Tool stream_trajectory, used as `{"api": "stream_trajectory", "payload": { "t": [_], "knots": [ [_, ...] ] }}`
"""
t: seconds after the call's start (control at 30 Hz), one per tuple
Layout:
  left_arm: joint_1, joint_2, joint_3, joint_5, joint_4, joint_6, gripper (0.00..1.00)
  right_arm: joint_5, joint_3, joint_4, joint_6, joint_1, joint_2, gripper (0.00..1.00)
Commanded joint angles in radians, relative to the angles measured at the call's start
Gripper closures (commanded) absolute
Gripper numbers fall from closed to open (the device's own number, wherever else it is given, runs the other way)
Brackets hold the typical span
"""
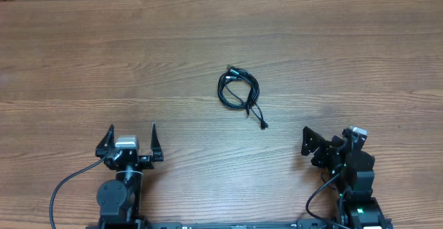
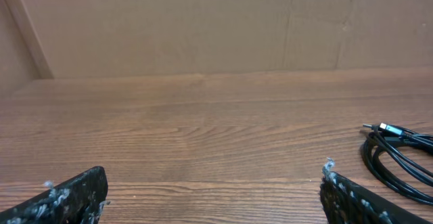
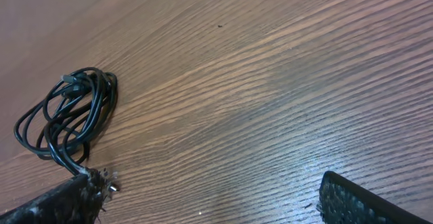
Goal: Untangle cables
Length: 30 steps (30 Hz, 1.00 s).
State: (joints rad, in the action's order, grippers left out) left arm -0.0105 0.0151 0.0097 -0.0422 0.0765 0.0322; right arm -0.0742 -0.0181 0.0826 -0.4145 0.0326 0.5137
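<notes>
- The cables are seen as one small black coil at the middle of the bench, with a plug end trailing towards the near right. The strand crossings cannot be made out.
- The left pincer is held wide open and empty at the near left, pointing towards the far side.
- The right pincer is spread wide and empty at the near right, turned towards the coil.

Your left arm has its jaws spread wide, gripping nothing. Your right arm, wrist rolled sideways, has its jaws equally wide and empty.
</notes>
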Motion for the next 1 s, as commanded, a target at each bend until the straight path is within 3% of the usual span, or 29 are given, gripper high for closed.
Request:
{"api": "stream_trajectory", "payload": {
  "t": [0.0, 0.33, 0.97],
  "knots": [
    [0.010, -0.011, -0.004, -0.010, -0.002, -0.010, 0.00, -0.002, 0.010, -0.006, -0.001, 0.000, 0.001, 0.00],
    [0.010, -0.011, -0.004, -0.010, -0.002, -0.010, 0.00, 0.101, 0.010, -0.003, -0.001, 0.000, 0.001, 0.00],
    [0.010, -0.011, -0.004, -0.010, -0.002, -0.010, 0.00, 0.027, 0.010, -0.003, -0.002, 0.000, 0.001, 0.00]
  ]
}}
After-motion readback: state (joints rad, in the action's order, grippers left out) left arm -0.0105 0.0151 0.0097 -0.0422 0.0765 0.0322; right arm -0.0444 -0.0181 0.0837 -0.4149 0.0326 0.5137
